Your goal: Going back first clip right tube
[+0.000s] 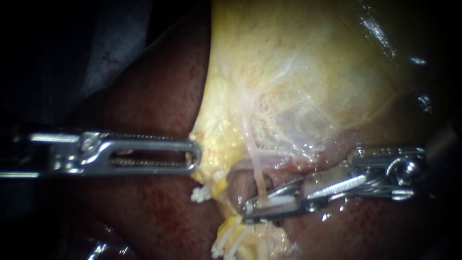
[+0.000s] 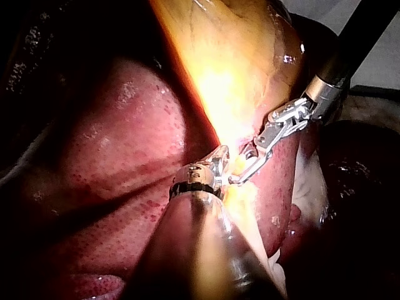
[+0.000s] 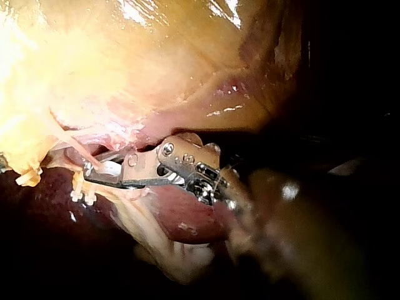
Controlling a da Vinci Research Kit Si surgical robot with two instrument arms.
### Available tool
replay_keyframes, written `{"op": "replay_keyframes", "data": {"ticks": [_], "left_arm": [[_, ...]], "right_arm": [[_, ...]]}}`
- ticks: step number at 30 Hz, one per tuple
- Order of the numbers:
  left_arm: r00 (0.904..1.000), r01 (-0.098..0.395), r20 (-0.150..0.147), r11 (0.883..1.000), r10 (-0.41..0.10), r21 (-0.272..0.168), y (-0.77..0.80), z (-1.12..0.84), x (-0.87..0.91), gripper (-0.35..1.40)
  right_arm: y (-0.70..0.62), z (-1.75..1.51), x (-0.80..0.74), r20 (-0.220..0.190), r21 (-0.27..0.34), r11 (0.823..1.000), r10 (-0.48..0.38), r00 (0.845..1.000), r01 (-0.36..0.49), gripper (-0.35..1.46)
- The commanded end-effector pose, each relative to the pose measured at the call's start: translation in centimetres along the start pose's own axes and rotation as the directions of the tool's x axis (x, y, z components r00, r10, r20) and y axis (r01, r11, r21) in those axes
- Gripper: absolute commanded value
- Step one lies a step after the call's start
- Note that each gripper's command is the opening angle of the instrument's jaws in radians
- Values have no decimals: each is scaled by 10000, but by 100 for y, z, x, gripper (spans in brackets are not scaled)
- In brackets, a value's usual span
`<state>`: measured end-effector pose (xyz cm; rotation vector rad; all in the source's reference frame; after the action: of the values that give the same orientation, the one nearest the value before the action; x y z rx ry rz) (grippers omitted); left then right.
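Okay, holding the gallbladder [image 1: 298,72] by its yellow lower edge with the left instrument [image 1: 195,155]: shaft in level from the left, slotted jaws closed on that edge. Reaching in from the right with the right instrument [image 1: 251,208], low under the gallbladder, tips pointed toward the left instrument. Jaws there only narrowly apart, clamped on a white clip [image 1: 279,199] seated between them. Taking in a thin pale tube [image 1: 259,175] that drops from the gallbladder straight between those jaws and meets the clip near the tips. Only one tube clearly made out, so no telling left tube from right. Same in right wrist view: tube between the jaws close to the tips, clip white inside. In left wrist view, both tips just beside each other at the yellow edge, contact not clear. Dark red liver [image 1: 154,96] behind and below both instruments. White clips just under the left jaws, more below the right tips.
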<state>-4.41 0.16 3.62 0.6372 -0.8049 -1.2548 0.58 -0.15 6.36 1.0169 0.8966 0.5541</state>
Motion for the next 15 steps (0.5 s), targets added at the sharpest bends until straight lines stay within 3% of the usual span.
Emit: {"op": "replay_keyframes", "data": {"ticks": [1,13,15], "left_arm": [[10000,-2,4,10000,2,3,0,0,0,-35],[10000,-1,5,10000,1,2,0,0,0,-35],[10000,-1,5,10000,1,2,0,0,0,-35]], "right_arm": [[0,0,0,-1,0,10000,0,10000,0,-35],[-1,1,1,0,0,10000,1,10000,-1,-35],[-2,2,1,-62,-66,10000,3,10000,-4,-13]]}}
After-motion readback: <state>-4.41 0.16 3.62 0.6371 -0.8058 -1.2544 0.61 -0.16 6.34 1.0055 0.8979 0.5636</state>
